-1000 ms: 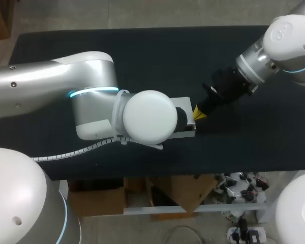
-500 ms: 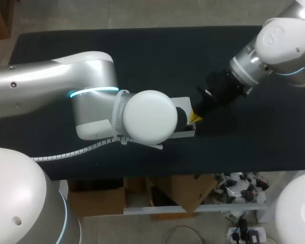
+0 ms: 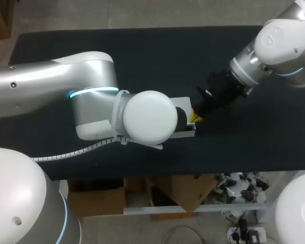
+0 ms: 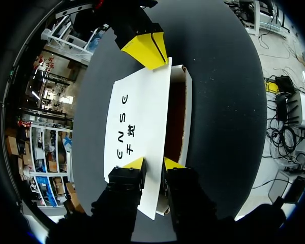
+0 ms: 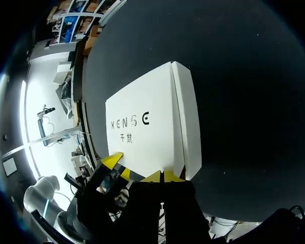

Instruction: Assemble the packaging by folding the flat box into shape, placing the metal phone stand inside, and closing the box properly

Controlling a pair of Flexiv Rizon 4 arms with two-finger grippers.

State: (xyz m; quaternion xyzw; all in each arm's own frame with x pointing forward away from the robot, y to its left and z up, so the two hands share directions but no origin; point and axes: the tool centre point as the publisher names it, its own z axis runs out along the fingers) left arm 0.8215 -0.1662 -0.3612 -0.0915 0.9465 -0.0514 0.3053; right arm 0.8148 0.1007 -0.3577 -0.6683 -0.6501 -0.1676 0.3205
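The white box (image 3: 185, 103) lies mid-table, mostly hidden under my left arm (image 3: 142, 117) in the head view. In the left wrist view its printed lid (image 4: 137, 117) sits slightly ajar, showing the brown inside of one long wall (image 4: 185, 109). My left gripper (image 4: 153, 163) is at the lid's near end, fingers a little apart, the lid's edge running between them. My right gripper (image 5: 162, 176) is shut, its tips touching the lid's (image 5: 142, 132) opposite end; these yellow tips (image 4: 145, 48) also show in the left wrist view. The phone stand is not visible.
The black table (image 3: 142, 56) stretches bare behind the box and to the right of my right gripper (image 3: 195, 117). The table's front edge runs just below the box in the head view.
My right arm has shifted a little left and toward the front, keeping its yellow tips at the box's right end. My left arm and the box stay where they were.
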